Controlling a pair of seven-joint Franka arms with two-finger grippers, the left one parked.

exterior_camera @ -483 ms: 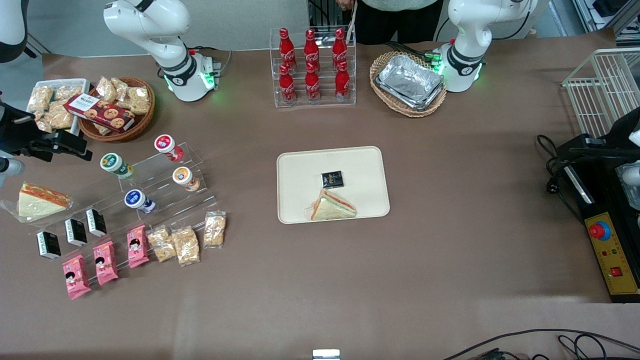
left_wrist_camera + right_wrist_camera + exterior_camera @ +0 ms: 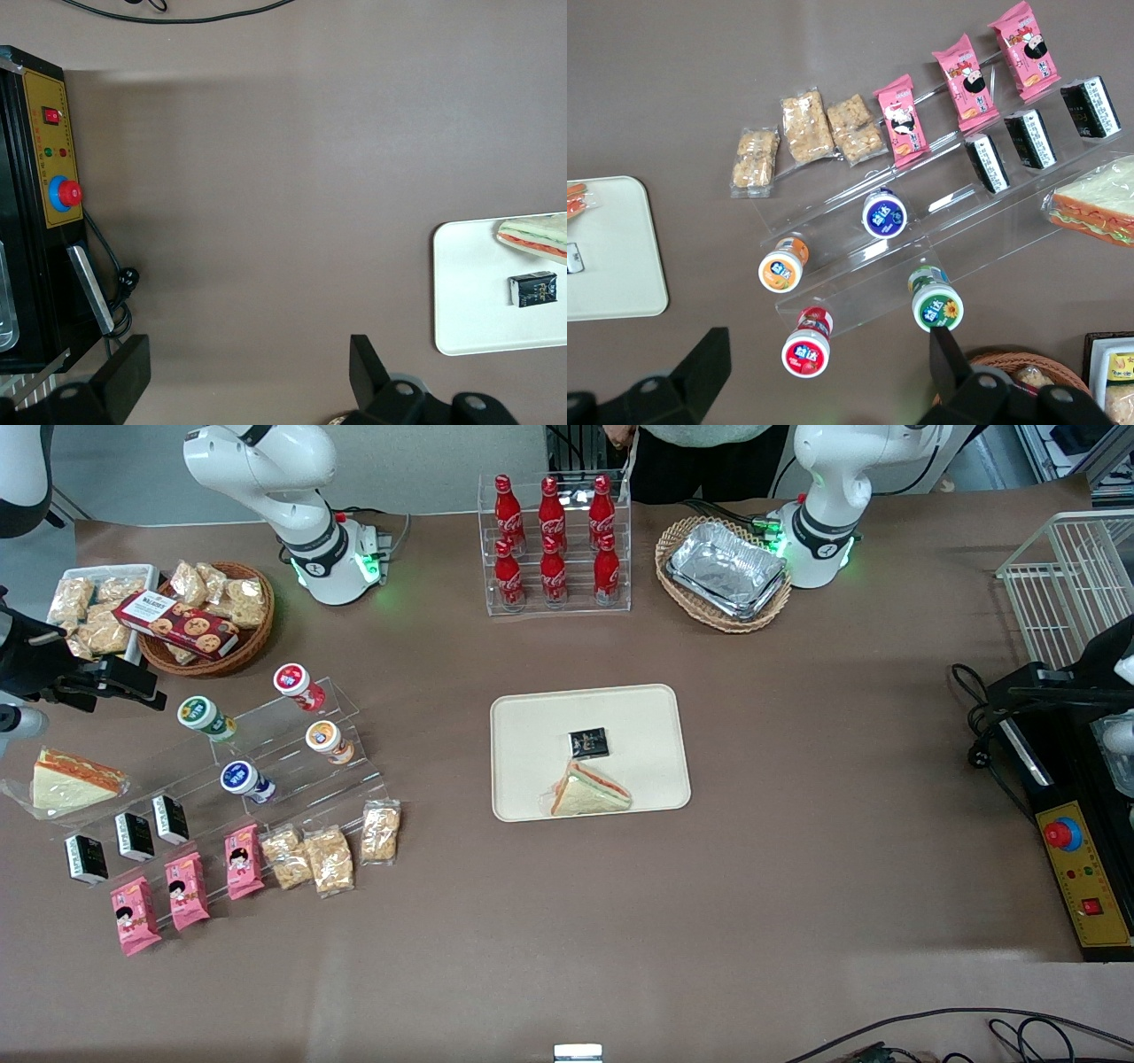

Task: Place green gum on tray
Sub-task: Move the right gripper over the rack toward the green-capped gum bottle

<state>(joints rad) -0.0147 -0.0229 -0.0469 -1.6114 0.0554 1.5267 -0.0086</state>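
Toward the working arm's end of the table, the gripper (image 2: pixel 824 376) hangs high with its jaws spread wide and nothing between them.

On the clear stepped stand (image 2: pixel 292 757) below it sits the green gum (image 2: pixel 205 716), upright on its step, with the red-lidded bottle (image 2: pixel 298 685), orange-lidded bottle (image 2: pixel 329 741) and blue-lidded bottle (image 2: pixel 245 780) near it. Mid-table, well apart from the stand, lies the tray (image 2: pixel 532 717), carrying a wrapped sandwich (image 2: pixel 589 792) and a small black packet (image 2: pixel 588 741).
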